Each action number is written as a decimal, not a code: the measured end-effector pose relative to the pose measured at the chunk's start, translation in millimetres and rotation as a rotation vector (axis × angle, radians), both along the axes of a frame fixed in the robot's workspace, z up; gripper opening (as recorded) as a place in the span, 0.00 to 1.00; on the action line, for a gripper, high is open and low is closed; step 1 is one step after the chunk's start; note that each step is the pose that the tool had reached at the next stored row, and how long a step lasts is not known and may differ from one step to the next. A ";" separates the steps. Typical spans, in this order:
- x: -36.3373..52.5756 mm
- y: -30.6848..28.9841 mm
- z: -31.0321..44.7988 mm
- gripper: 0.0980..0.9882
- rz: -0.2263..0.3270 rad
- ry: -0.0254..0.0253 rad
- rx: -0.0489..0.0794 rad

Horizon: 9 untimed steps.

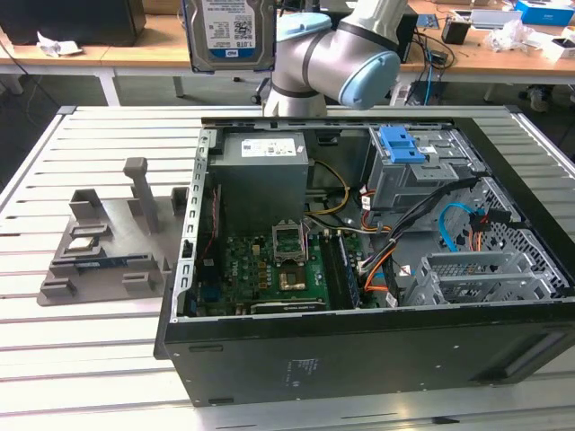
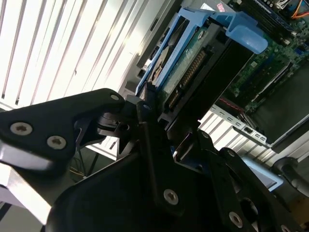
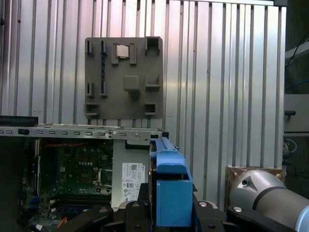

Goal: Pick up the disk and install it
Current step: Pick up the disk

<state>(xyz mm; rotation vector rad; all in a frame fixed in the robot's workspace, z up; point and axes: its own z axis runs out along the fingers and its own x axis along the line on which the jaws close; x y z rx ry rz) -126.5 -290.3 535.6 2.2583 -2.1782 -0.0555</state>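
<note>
So far we see the flat silver-metal disk point(image 1: 225, 31) in its blue plastic carrier pinched by the black gripper point(image 2: 161, 113), high above the open black computer case point(image 1: 359, 350): picked up, not yet installed.

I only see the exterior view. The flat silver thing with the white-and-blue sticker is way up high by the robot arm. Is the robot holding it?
Observer: Yes. In the second wrist view the black fingers are shut on the flat silver metal disk in its blue plastic frame.
Operator: What does its other side look like?
Observer: It is a green circuit board with a row of metal contacts.
</note>
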 end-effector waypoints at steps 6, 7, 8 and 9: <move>24.3 0.3 0.0 0.30 0.000 0.0000 0.000; 30.6 0.4 0.0 0.30 0.000 0.0000 0.000; 36.1 0.5 0.0 0.30 0.000 0.0000 0.000; 39.5 0.5 0.0 0.30 0.000 0.0000 0.000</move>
